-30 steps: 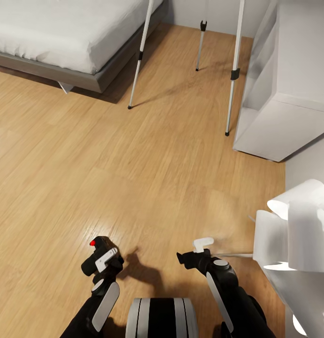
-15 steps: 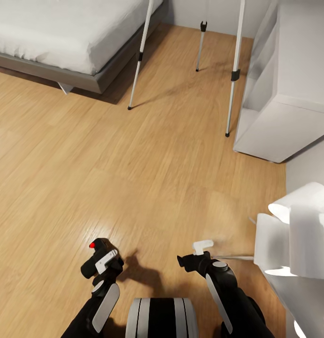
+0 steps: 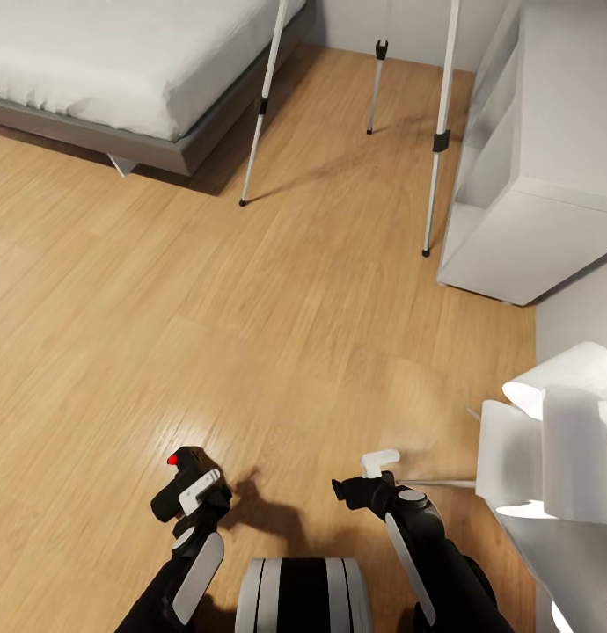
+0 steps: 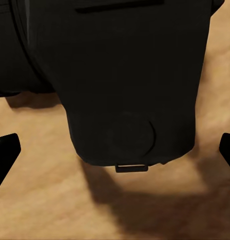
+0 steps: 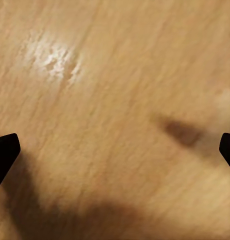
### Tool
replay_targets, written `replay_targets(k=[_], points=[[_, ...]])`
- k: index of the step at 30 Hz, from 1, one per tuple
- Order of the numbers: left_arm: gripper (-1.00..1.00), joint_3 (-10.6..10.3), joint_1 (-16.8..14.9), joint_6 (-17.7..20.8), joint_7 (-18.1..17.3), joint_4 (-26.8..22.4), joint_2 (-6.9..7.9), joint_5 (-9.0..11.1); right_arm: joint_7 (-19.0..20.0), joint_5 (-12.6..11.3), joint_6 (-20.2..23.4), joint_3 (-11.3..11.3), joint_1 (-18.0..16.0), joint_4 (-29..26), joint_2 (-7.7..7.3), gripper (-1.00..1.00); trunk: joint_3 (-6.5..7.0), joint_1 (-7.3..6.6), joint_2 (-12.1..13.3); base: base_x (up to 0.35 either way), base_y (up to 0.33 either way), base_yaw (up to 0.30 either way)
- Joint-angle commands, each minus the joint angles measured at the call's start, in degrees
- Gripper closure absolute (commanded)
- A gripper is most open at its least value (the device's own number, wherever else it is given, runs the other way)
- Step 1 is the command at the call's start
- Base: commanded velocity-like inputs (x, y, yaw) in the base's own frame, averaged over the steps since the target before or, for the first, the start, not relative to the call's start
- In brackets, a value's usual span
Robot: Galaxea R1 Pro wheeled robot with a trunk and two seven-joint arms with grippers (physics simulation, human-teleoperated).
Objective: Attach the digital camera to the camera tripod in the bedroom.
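Note:
The digital camera [image 3: 182, 470], small and black with a red dot on top, is held just above the wood floor by my left gripper [image 3: 187, 489], whose fingers stand wide apart around it. In the left wrist view the camera's dark body [image 4: 125, 75] looms between the fingertips. My right gripper [image 3: 361, 475] hovers low over the floor, open with nothing in it; its wrist view has bare floor between the two tips [image 5: 115, 150]. The camera tripod [image 3: 436, 141] stands ahead at the far side of the bedroom. Its three silver legs are in view, while its head is cut off above the frame.
A grey bed with a white mattress [image 3: 119, 61] fills the far left. A white shelf unit [image 3: 532, 176] stands right of the tripod. A white curved object [image 3: 559, 431] sits close on my right. Open wood floor [image 3: 277, 334] lies between me and the tripod.
The whole picture has shifted a little, so the camera has moved slightly. Both arms keep their pose and the left gripper still holds the digital camera.

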Motion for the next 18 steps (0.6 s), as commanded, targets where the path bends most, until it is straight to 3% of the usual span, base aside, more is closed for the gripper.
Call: replay_targets(k=[1, 18], points=[[-1.0, -0.2, 0.0, 0.0, 0.4, -0.1, 0.03, 0.4, 0.2, 0.1, 0.3, 0.0, 0.0, -0.1, 0.01, -1.0, -0.03, -0.01, 0.0, 0.0, 0.0, 0.0], [-1.0, -0.2, 0.0, 0.0, 0.4, 0.0, 0.03, 0.4, 0.2, 0.0, 0.3, 0.0, 0.0, -0.1, -0.07, -1.0, -0.03, -0.01, 0.0, 0.0, 0.0, 0.0]])
